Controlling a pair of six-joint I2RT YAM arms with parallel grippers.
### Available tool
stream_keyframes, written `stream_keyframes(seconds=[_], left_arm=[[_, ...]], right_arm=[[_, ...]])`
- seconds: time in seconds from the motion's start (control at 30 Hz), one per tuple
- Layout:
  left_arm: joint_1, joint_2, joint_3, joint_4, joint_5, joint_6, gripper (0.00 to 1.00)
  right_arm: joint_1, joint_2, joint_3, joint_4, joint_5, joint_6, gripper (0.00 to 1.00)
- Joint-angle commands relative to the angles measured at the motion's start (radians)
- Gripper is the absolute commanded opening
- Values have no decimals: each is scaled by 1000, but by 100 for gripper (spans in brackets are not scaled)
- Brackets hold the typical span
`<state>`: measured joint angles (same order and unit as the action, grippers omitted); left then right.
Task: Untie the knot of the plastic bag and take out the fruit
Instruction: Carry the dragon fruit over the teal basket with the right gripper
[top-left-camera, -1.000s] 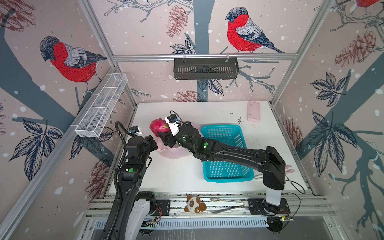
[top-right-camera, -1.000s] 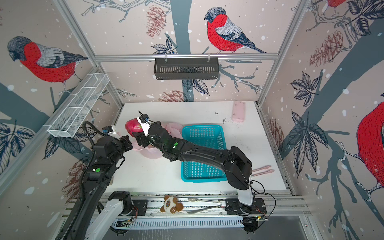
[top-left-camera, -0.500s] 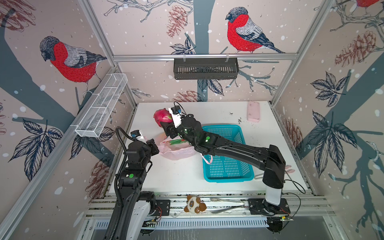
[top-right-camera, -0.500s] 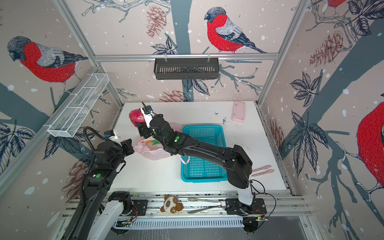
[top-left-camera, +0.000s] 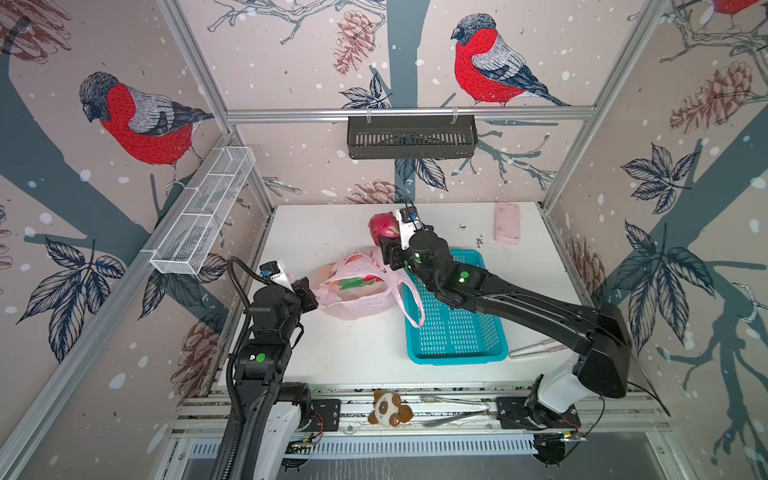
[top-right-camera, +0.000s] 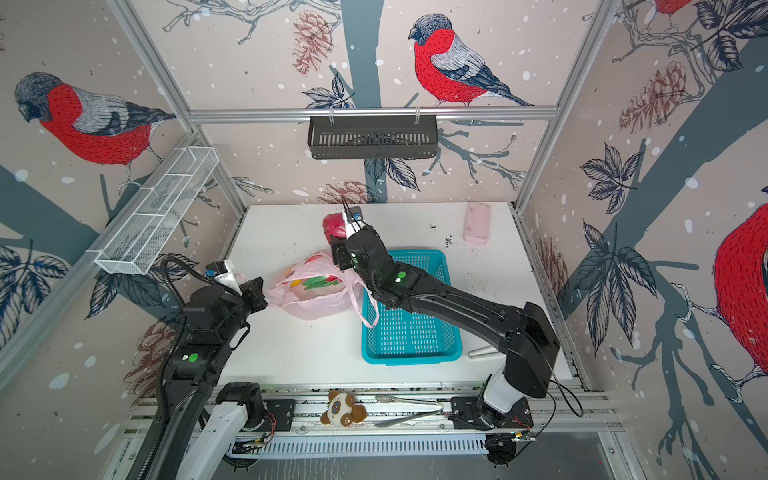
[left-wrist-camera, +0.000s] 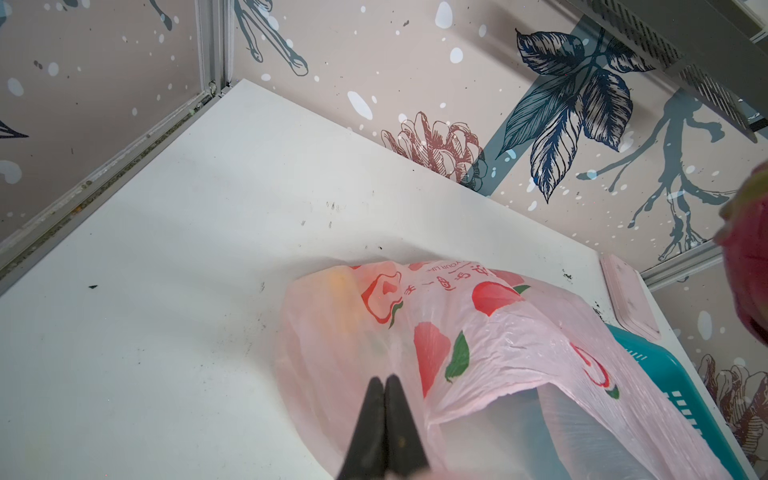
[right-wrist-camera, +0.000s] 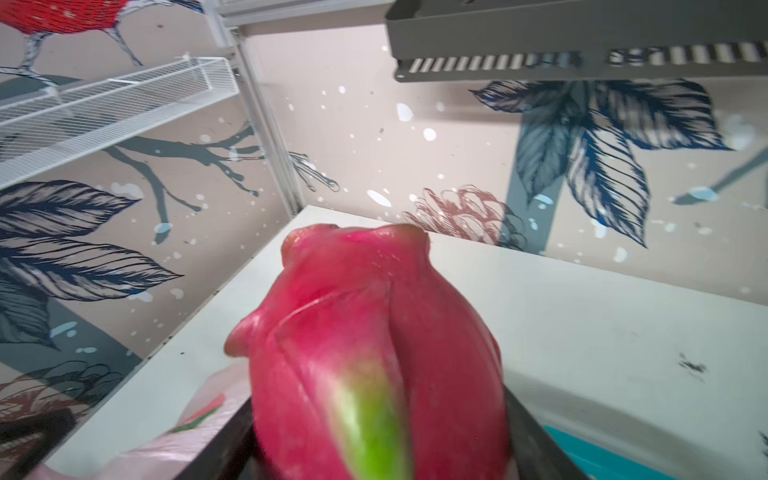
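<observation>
We found the right end effector clamped on a dragon fruit, its jaws spread wide on either side of the magenta skin. In the right wrist view the fruit filled the lower middle, a green-tipped scale faced the camera, and one dark finger lay against its flank. In both top views the fruit hung clear of the table. It was behind the plastic bag and near the far left corner of the teal basket.

The left end effector had its two black fingers pressed together. In both top views the bag's left corner was drawn out to those fingers. As far as the left wrist view let us judge, a thin fold of the pink film was pinched between them.

The bag lay crumpled on the table between the two arms, with its mouth gaping toward the basket. One loop handle draped loose over the basket's left rim. Through the film a yellow-orange patch showed, too blurred for us to tell what it was. A pink block lay at the far right of the table, well apart from the bag.
</observation>
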<state>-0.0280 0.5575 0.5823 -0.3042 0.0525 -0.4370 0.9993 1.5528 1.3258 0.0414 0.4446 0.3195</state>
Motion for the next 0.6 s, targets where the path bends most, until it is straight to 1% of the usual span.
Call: stream_keyframes(seconds=[0.0,0.13,0.27,0.4,0.57], left_arm=[[0,-3,5,7,6,11,0],[0,1,7,13,10,13,0],[0,8,10,18,15,22,0],[0,15,13,21,15,27,0],[1,15,14,21,13,29,0]], right_arm=[[-16,-82,-82,-35,85,83,53],[-39,-172,-190,-81,119,169,53],[-50,-222,-276,-99,141,238,53],[-60,-228,-329,-104,140,296,53],[-79,-196,-356,-113,118,388,53]])
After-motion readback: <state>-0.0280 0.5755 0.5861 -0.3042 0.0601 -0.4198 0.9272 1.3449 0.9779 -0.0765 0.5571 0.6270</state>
